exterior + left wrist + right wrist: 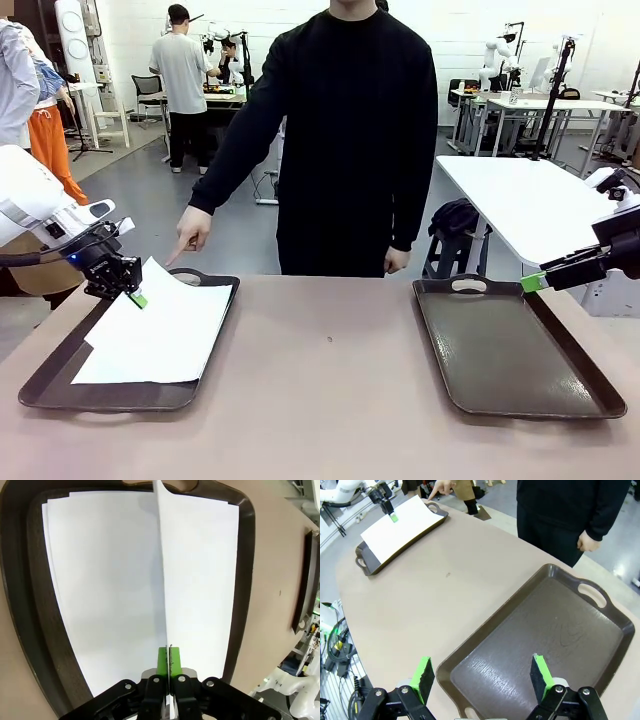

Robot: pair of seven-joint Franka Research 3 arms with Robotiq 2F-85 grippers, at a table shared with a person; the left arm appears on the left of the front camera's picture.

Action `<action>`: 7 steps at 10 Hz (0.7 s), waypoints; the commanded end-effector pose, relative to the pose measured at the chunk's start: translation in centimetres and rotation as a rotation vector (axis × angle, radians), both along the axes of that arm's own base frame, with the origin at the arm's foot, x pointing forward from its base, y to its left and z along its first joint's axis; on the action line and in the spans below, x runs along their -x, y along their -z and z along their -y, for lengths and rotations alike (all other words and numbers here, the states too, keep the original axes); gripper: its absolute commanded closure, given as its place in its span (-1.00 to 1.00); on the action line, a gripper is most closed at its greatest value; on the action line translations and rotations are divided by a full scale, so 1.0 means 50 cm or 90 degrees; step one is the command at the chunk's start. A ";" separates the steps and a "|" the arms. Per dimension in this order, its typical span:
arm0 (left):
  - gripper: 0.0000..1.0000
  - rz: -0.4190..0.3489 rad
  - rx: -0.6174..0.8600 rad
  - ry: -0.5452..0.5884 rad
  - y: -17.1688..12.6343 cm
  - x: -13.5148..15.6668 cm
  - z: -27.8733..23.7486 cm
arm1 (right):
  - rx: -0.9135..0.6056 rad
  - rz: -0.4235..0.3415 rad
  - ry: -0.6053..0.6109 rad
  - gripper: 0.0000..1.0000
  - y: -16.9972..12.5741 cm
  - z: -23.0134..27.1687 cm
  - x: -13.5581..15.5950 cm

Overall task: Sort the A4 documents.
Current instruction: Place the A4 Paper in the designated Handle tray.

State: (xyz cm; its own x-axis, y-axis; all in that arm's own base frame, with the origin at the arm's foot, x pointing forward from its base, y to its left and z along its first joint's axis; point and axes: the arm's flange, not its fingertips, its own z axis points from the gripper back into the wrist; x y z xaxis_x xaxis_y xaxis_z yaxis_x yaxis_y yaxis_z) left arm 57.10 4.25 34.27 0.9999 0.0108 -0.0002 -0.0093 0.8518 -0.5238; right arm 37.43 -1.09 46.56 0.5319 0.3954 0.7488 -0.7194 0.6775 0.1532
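step: left tool (137, 297) pinching top sheet (200, 575) off left tray (40, 385) | right tool (482, 677) gaping wide | tip: be lifting slowly toward 3 o'clock tray (590, 395), peeling one sheet only

Two dark brown trays (60, 375), one stack of A4 documents (160, 335), two grippers (135, 296)

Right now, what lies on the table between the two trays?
Bare tabletop, with one small dark speck, between the paper-filled tray and the empty tray, in the front view.
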 end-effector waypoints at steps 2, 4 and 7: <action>0.23 -0.001 -0.016 0.001 -0.020 0.003 -0.001 | -0.017 0.010 -0.010 -1.00 0.007 -0.001 -0.010; -0.15 -0.006 -0.032 0.010 -0.019 -0.002 0.001 | -0.017 0.010 -0.010 -1.00 0.007 -0.001 -0.010; -0.21 -0.019 -0.061 0.026 -0.020 -0.007 0.011 | -0.017 0.010 -0.010 -1.00 0.007 -0.001 -0.010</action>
State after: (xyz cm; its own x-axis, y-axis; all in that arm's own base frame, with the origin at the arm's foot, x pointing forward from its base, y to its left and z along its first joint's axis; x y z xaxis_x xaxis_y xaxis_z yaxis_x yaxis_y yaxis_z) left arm 57.09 3.97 34.70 0.9993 -0.0375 -0.0063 0.0302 0.8841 -0.4663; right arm 37.43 -1.09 46.56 0.5319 0.3954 0.7488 -0.7194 0.6775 0.1532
